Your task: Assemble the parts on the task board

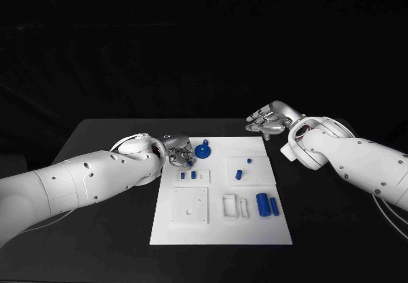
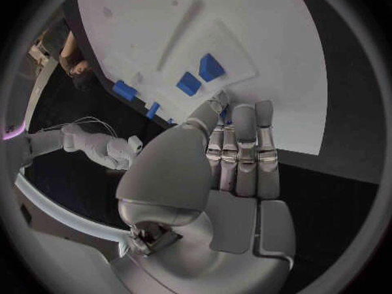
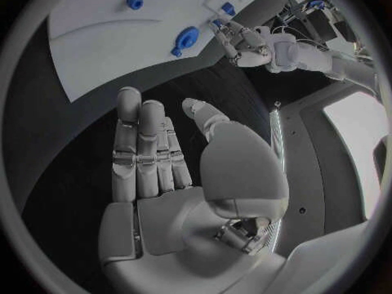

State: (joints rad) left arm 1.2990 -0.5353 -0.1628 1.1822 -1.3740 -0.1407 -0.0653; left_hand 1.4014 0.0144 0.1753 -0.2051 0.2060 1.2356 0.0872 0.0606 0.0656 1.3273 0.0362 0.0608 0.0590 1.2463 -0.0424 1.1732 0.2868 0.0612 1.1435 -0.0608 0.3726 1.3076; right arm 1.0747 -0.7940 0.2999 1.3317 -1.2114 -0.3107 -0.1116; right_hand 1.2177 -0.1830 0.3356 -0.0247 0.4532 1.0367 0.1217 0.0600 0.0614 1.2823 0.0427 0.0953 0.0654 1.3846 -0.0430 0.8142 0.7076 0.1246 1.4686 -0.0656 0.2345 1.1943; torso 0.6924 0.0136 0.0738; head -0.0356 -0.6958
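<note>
The white task board (image 1: pixel 217 233) lies in the middle of the black table. A round blue part (image 1: pixel 202 151) sits near its far edge, two small blue pieces (image 1: pixel 188 175) stand in the left block, and two blue cylinders (image 1: pixel 267 204) lie at the right. My left hand (image 1: pixel 177 154) is at the board's far left edge, next to the round part. Its thumb and fingers (image 2: pixel 222 137) pinch a small blue part (image 2: pixel 222 115) that is mostly hidden. My right hand (image 1: pixel 272 118) hovers beyond the board's far right corner with its fingers (image 3: pixel 147 144) straight and nothing in it.
Two more small blue pieces (image 1: pixel 240 173) stand in a raised white block on the board's right half. A white square plate (image 1: pixel 190 205) and a white frame (image 1: pixel 236 206) lie in the near half. Bare black table (image 1: pixel 331 236) surrounds the board.
</note>
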